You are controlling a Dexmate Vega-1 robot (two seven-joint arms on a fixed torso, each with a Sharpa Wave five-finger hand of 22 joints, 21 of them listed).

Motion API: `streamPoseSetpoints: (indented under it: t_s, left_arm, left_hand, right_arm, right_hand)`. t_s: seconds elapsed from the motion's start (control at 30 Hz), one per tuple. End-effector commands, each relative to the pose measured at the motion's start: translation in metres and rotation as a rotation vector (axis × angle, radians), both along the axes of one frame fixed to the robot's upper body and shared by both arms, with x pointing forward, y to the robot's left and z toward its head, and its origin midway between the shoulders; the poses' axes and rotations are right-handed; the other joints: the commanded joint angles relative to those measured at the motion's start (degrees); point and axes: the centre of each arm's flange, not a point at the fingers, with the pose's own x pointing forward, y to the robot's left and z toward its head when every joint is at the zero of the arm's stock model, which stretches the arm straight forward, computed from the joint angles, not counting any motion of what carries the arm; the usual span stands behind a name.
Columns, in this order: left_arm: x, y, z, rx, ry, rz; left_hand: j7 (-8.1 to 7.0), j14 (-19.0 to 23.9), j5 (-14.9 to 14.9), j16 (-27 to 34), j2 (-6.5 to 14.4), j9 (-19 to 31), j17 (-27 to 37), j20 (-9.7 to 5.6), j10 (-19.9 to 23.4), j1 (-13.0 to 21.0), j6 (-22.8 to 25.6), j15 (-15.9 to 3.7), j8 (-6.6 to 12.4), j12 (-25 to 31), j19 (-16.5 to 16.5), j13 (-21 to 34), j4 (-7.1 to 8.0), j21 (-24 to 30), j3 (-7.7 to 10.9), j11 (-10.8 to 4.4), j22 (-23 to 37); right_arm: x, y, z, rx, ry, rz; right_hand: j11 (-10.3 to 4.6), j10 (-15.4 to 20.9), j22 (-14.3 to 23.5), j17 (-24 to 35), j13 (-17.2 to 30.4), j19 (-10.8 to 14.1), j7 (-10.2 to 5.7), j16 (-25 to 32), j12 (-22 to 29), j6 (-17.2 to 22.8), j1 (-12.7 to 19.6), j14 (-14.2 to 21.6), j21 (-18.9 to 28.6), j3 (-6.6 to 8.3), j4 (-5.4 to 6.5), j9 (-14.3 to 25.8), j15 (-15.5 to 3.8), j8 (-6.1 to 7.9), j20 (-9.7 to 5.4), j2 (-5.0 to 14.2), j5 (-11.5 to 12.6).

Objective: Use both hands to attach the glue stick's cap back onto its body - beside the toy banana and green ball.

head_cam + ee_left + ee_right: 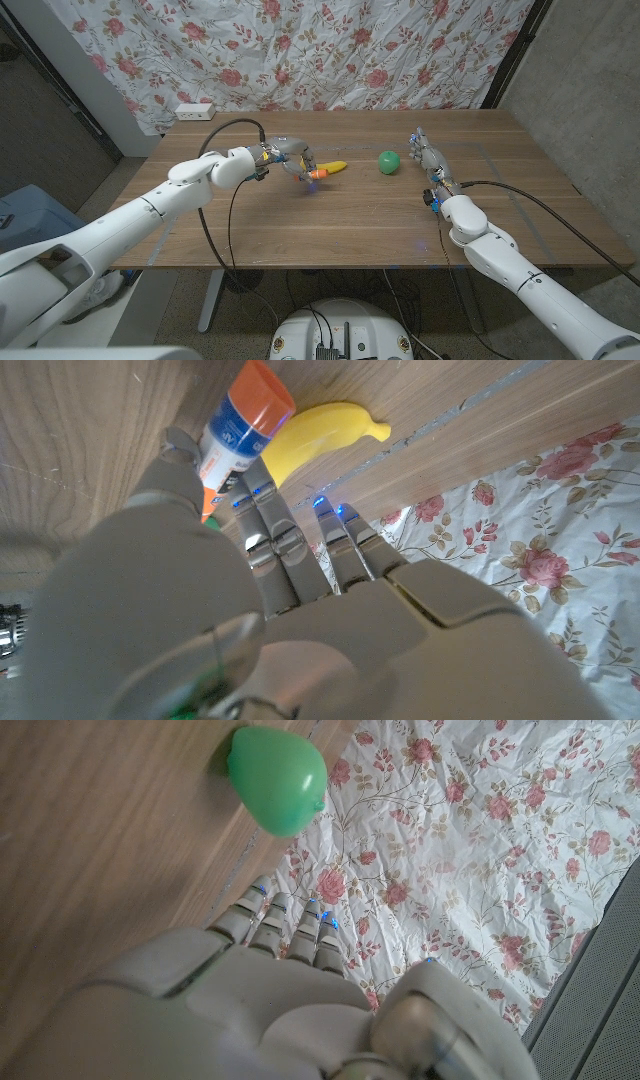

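Your left hand (292,158) is over the worktop (340,225) toward its far left part, with its fingers (268,520) closed on the glue stick (315,174); the left wrist view shows the white labelled tube with its orange end projecting past the fingertips, probably so that this end stays accessible. Whether the cap is fitted cannot be determined. The glue stick lies just beside the toy banana (333,167), a smooth, curved yellow piece. The green ball (389,161), glossy and slightly egg-shaped, sits near the far edge, right of the banana. Your right hand (429,155) stands just right of the ball, holding nothing; its fingers (268,925) extend straight, ready to assist.
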Motion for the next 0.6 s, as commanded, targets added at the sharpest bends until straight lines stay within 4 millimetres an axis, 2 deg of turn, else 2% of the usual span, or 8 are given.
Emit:
streamPoseSetpoints:
  t_s: [0.03, 0.6]
  left_arm:
    - [-0.001, -0.009, -0.009, 0.113, -0.062, 0.036]
    - [-0.005, -0.008, -0.026, 0.120, -0.140, 0.072]
  left_hand:
    - [-1.75, -0.49, 0.25, -0.29, 3.67, 1.09, 0.06, -3.58, -0.27, 2.83, 1.08, -8.56, 0.38, 0.31, -0.60, 0.29, 0.30, 0.00, 0.00, -0.17, 0.20]
    - [-1.98, -1.84, 0.25, -0.48, 3.54, 1.05, 0.01, -3.34, -0.78, 2.12, 0.63, -8.56, 0.37, 0.30, -1.81, 0.25, 0.35, -0.21, -0.25, -0.19, 0.18]
  right_arm:
    - [0.007, -0.004, -0.002, 0.050, 0.000, -0.008]
    - [0.010, 0.002, -0.009, 0.047, 0.013, -0.023]
  right_hand:
    - [0.36, 0.45, 0.19, 0.14, 0.19, 0.12, 0.37, -0.32, 0.29, 0.32, 0.04, 0.49, -0.18, 0.36, 0.23, 0.08, 0.00, 0.38, -0.60, 0.24, 0.14]
    - [0.51, 0.90, 0.18, 0.15, 0.19, 0.11, 0.60, -0.50, 0.42, 0.67, -0.05, 0.63, -0.17, 0.76, 0.20, 0.07, -0.50, 0.58, -0.90, 0.48, 0.21]
